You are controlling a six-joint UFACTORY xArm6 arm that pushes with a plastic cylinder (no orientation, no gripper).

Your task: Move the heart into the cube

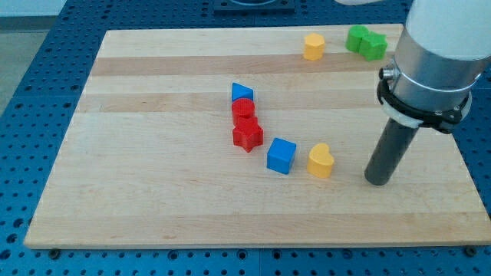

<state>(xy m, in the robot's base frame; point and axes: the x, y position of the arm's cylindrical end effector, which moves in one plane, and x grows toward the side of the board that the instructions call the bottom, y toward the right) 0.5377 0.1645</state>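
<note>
Camera view: our tip (377, 181) down on wooden board (153, 199), just right of yellow heart (321, 160), small gap between. Heart sits just right of blue cube (281, 156), not touching. No claw on our rod, so no grip state to call.
</note>
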